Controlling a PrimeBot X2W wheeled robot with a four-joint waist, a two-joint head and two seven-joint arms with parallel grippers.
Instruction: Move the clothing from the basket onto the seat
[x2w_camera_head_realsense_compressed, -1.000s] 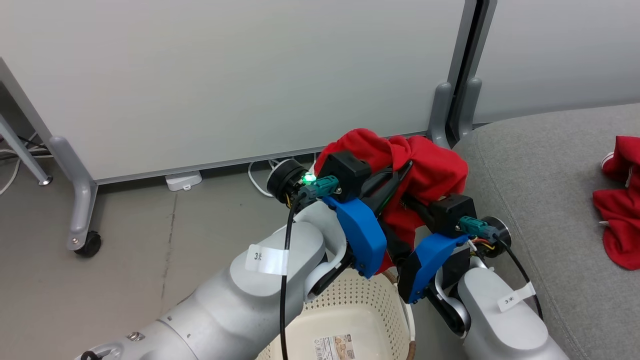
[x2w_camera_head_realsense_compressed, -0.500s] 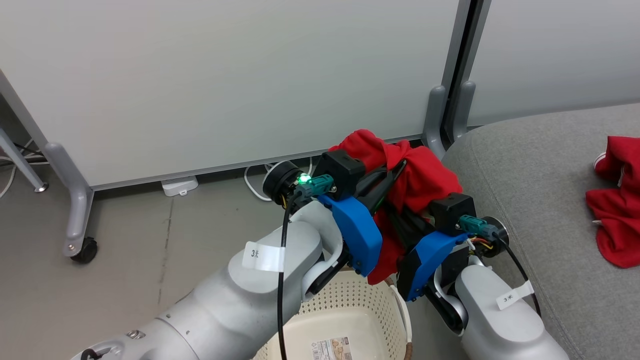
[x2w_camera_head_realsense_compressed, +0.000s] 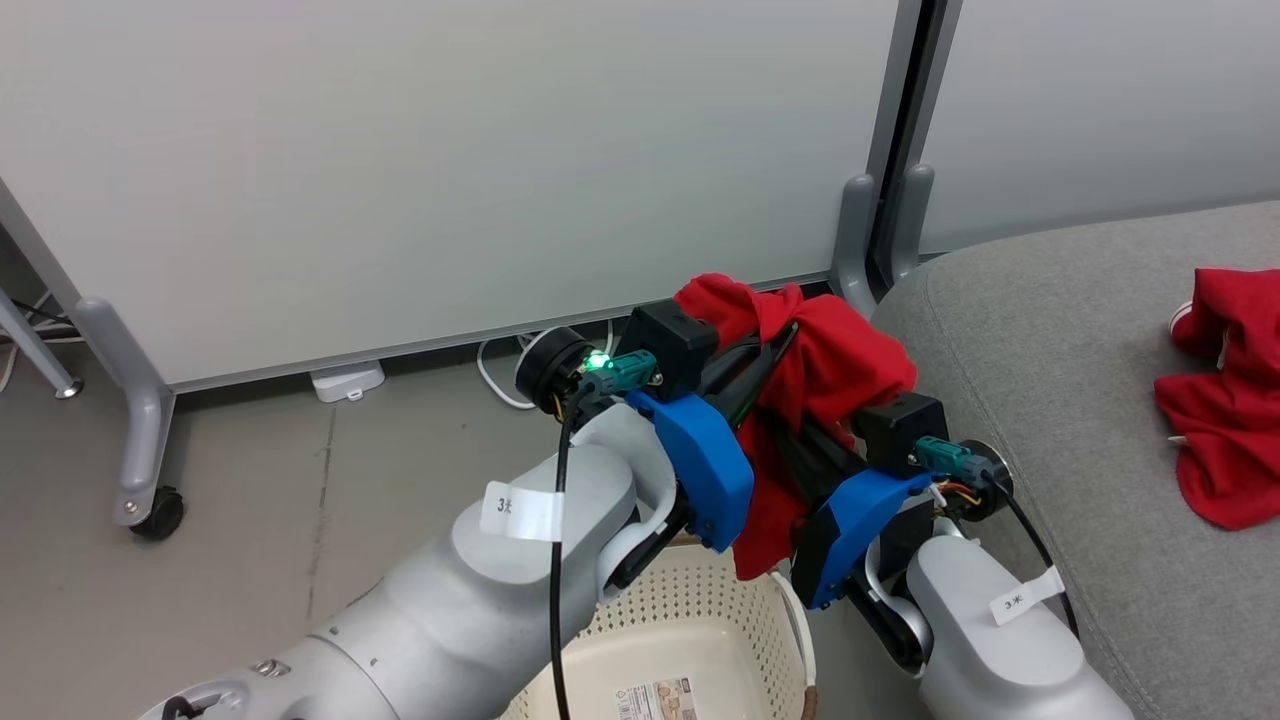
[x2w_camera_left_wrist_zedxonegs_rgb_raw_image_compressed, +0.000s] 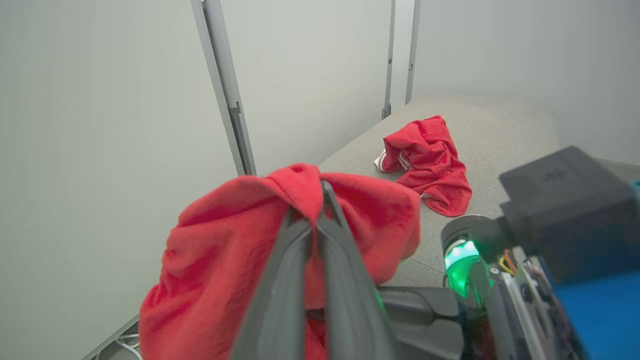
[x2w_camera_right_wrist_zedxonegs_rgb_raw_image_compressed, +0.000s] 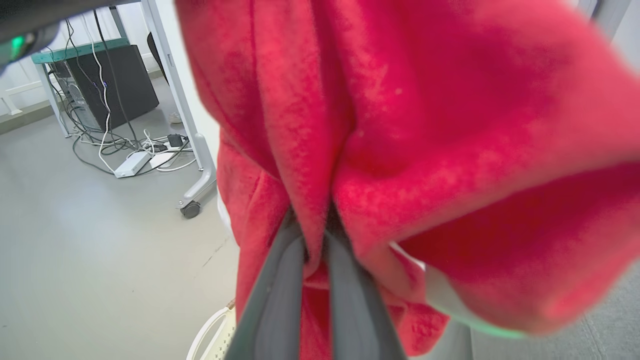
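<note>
One red piece of clothing (x2w_camera_head_realsense_compressed: 840, 355) hangs bunched in the air above the cream basket (x2w_camera_head_realsense_compressed: 700, 615), just left of the grey seat (x2w_camera_head_realsense_compressed: 1050, 350). My left gripper (x2w_camera_head_realsense_compressed: 788, 332) is shut on its top fold, and in the left wrist view the fingers (x2w_camera_left_wrist_zedxonegs_rgb_raw_image_compressed: 320, 192) pinch the red cloth (x2w_camera_left_wrist_zedxonegs_rgb_raw_image_compressed: 225, 240). My right gripper (x2w_camera_head_realsense_compressed: 778, 428) is shut on the same garment lower down; in the right wrist view its tips (x2w_camera_right_wrist_zedxonegs_rgb_raw_image_compressed: 315, 232) are buried in the fabric (x2w_camera_right_wrist_zedxonegs_rgb_raw_image_compressed: 400, 125). A second red garment (x2w_camera_head_realsense_compressed: 1220, 420) lies crumpled on the seat (x2w_camera_left_wrist_zedxonegs_rgb_raw_image_compressed: 500, 130).
Grey partition panels stand behind, on a castor foot (x2w_camera_head_realsense_compressed: 148, 510). A white power strip (x2w_camera_head_realsense_compressed: 345, 380) and cables lie at their base. The right wrist view has a black computer case (x2w_camera_right_wrist_zedxonegs_rgb_raw_image_compressed: 110, 80) and more cables on the floor. The basket's white handle (x2w_camera_right_wrist_zedxonegs_rgb_raw_image_compressed: 210, 325) is below the cloth.
My right gripper has shut on the hanging garment. The whole head picture has slid left, so the camera has turned toward the seat; both arms now hold the cloth between them.
</note>
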